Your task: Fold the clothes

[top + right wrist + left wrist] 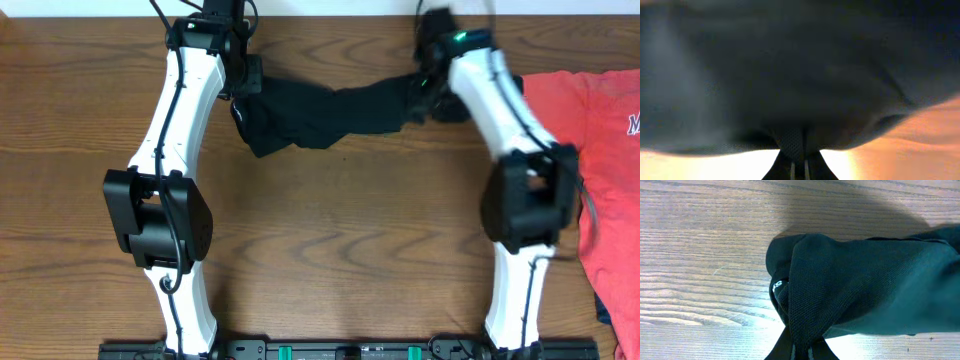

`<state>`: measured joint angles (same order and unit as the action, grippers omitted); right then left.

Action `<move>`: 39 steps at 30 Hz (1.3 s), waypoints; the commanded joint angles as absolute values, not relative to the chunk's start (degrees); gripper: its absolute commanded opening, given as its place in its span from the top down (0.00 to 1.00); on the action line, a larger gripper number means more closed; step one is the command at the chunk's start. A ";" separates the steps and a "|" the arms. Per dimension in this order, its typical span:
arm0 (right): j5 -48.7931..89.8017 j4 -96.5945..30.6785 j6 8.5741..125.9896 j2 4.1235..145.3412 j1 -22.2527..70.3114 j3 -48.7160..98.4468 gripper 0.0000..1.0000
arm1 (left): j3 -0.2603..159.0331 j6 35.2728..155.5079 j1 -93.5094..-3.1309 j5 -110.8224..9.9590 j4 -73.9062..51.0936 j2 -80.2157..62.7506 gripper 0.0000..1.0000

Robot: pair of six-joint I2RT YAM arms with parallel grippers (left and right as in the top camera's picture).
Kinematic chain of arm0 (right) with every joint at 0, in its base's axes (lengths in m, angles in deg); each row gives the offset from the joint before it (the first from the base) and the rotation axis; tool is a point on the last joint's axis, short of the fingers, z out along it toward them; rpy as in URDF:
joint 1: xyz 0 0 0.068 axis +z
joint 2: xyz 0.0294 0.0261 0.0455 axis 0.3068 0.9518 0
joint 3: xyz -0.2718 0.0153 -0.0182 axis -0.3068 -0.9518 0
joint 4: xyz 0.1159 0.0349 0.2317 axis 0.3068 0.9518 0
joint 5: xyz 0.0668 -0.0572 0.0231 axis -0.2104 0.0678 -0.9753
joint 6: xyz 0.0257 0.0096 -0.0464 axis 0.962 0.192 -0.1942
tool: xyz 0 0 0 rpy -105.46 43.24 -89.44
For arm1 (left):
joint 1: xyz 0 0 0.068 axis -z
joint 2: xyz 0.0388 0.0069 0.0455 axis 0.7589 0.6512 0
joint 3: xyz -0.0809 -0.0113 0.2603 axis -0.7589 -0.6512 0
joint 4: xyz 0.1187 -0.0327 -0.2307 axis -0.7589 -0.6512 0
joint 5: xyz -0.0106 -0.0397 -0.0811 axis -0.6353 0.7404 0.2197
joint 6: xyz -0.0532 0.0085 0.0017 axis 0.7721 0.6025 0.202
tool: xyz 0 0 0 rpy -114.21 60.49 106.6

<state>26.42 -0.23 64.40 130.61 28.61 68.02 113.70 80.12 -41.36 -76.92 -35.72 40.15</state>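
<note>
The left fingers (779, 349) pinch a bunched fold at one end of the black clothes (310, 115). The right fingers (816, 167) are pressed together on fabric at the other end. The clothes stretch, rumpled and sagging, between them over the far part of the tabletop (330, 250). A red-orange T-shirt (600, 150) lies at its right edge.

Brown wood-grain table (330, 250). On its right edge, red T-shirt (605, 170) spread flat, running out of frame, with a bit of white lettering (634, 125) at the border.
</note>
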 commanded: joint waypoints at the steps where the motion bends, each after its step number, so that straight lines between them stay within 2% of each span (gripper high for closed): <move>1: 28.76 1.26 61.88 120.05 25.72 74.43 0.99 | 114.01 79.80 -41.69 -77.18 -36.16 39.45 0.94; 11: 27.86 6.13 60.33 110.98 19.47 78.23 0.99 | 114.03 80.63 -41.64 -77.23 -36.44 33.05 0.94; 24: 27.49 6.79 59.96 110.22 18.12 79.21 0.99 | 114.03 80.54 -41.53 -77.25 -38.59 18.47 0.94; 39: 29.35 13.39 60.18 109.87 14.38 102.67 0.99 | 114.03 78.86 -41.53 -77.64 -41.10 -1.64 0.94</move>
<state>25.91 12.65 60.40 110.70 16.52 98.38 113.64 79.69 -40.99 -75.52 -40.49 1.14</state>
